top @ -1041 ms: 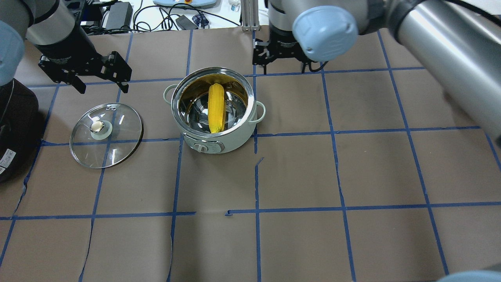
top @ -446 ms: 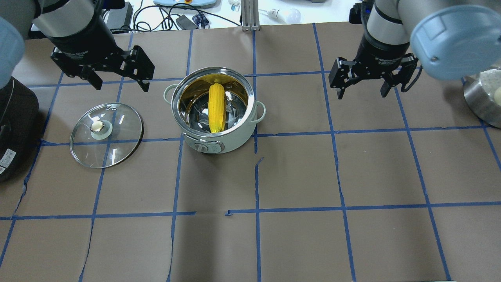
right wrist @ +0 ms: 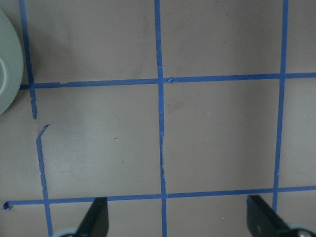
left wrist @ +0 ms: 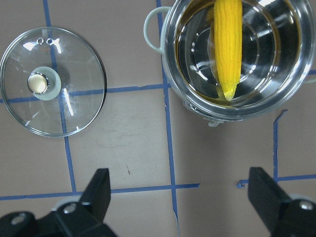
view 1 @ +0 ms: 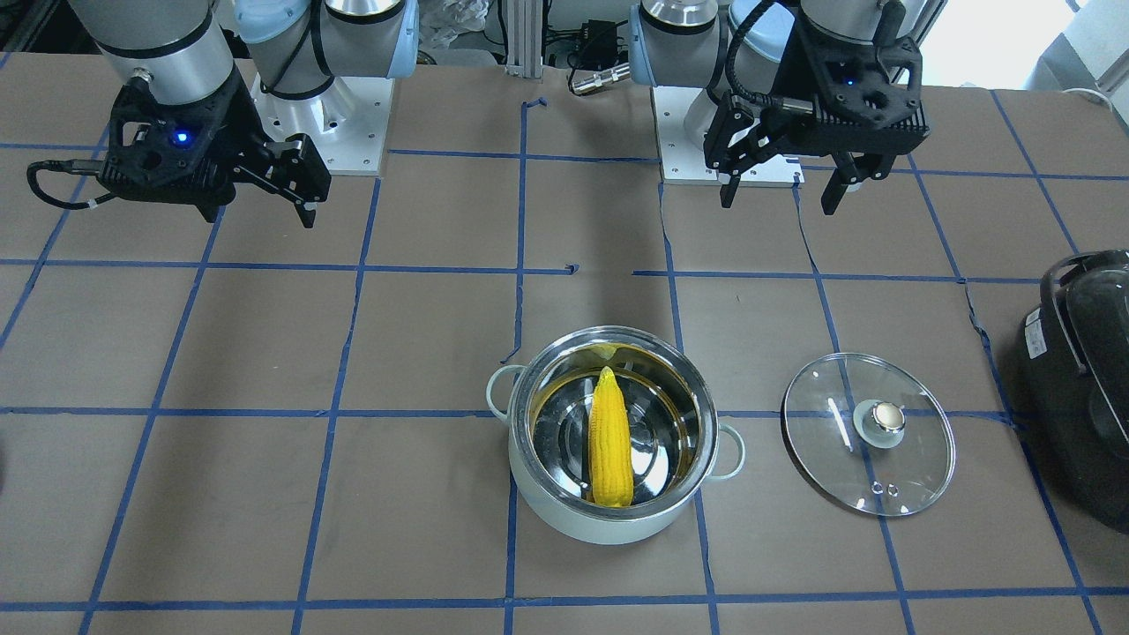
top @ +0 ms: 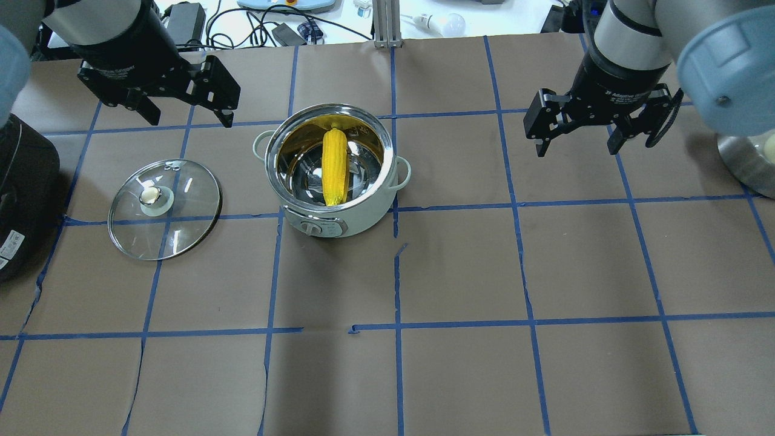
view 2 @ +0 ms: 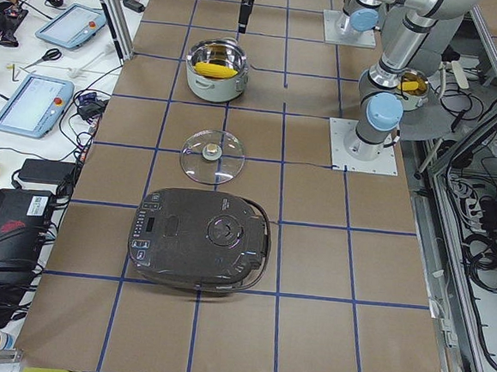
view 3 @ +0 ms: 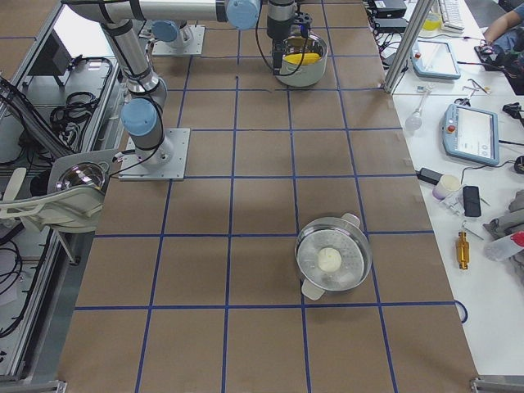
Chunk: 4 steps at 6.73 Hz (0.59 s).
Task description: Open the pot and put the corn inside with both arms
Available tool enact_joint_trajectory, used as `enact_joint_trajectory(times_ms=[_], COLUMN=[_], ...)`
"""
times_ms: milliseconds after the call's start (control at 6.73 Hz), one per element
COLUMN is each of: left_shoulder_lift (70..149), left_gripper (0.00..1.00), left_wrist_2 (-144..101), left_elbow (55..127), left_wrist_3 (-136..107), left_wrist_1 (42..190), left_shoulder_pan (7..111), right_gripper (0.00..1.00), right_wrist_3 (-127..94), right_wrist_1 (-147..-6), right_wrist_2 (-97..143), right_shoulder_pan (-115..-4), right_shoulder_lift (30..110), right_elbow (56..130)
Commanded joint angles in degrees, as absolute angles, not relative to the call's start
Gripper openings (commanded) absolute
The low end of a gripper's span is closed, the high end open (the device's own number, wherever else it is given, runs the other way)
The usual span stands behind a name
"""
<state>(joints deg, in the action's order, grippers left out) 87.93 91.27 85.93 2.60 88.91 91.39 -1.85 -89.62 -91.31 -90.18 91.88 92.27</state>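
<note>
The mint-green pot (top: 363,218) stands open at the table's middle, and the yellow corn (top: 334,166) lies inside it, leaning on the wall. Both also show in the front view: the pot (view 1: 609,529) and the corn (view 1: 610,445). The glass lid (top: 181,194) lies flat on the table left of the pot. My left gripper (top: 189,118) is open and empty, raised behind the lid and pot. Its wrist view shows the corn (left wrist: 228,44) and the lid (left wrist: 52,81). My right gripper (top: 576,150) is open and empty, raised well to the right of the pot.
A large black appliance (top: 24,194) sits at the left edge beside the lid. A steel bowl (top: 742,160) with a pale item stands at the right edge. Brown paper with blue tape lines covers the table. Cables and devices lie beyond the far edge.
My right gripper has swung from just behind the pot far to the right. My left gripper has shifted right and toward the far edge. Pot, corn and lid have not moved.
</note>
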Motion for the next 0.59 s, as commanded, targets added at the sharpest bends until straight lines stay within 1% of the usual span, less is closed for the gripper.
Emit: enact_joint_trajectory(times_ms=[0,446], left_shoulder_lift=[88.2,88.2], left_gripper=[1.0,1.0], left_wrist_2=[91.1,91.1], left_elbow=[85.8,86.2], left_wrist_3=[2.1,2.1], left_wrist_1=[87.5,86.9], left_shoulder_pan=[91.2,91.3], right_gripper=[1.0,1.0], right_wrist_3=[-1.8,-1.9], right_wrist_1=[-87.6,-87.5], right_wrist_2=[-91.2,-91.1], right_shoulder_pan=[-90.3,-90.3], right_shoulder_lift=[92.1,91.9], right_elbow=[91.1,90.7])
